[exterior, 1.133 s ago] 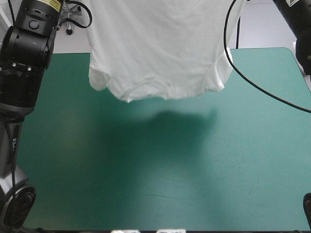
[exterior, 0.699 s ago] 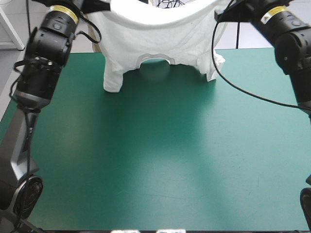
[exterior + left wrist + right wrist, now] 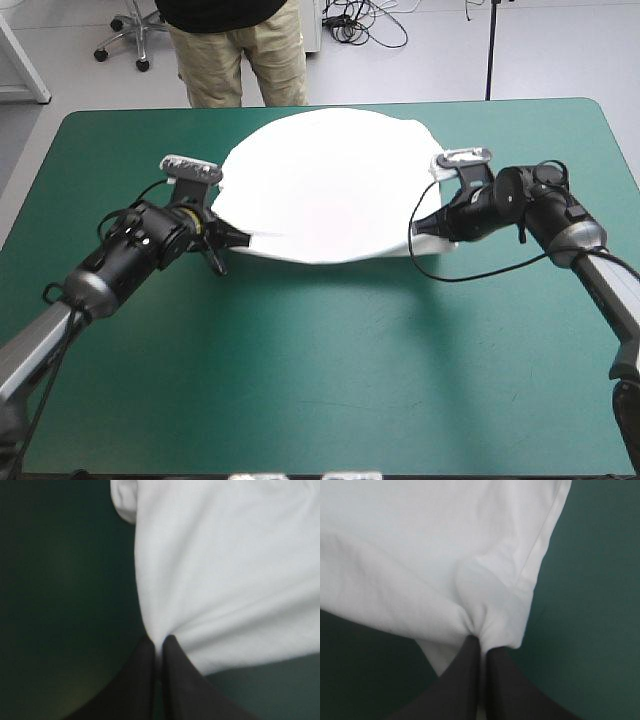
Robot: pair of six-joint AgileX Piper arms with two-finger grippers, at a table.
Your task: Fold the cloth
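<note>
Laying the T-shirt (image 3: 320,190) flat: left gripper (image 3: 222,238) and right gripper (image 3: 428,222) both pinched on its near edge, so lower evenly, pulling it taut

We class this place as a robotics lab: robot arms (image 3: 105,268) at a teal-green table (image 3: 330,380), loose cables (image 3: 352,22) and a chair base (image 3: 130,28) on the floor (image 3: 560,50).

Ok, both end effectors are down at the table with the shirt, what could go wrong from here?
1. The left end effector and right end effector each pinch only a small bunch of the T-shirt at its near edge; a pull could slip it free.
2. The T-shirt looks domed rather than flat, so releasing now may leave creases.
</note>
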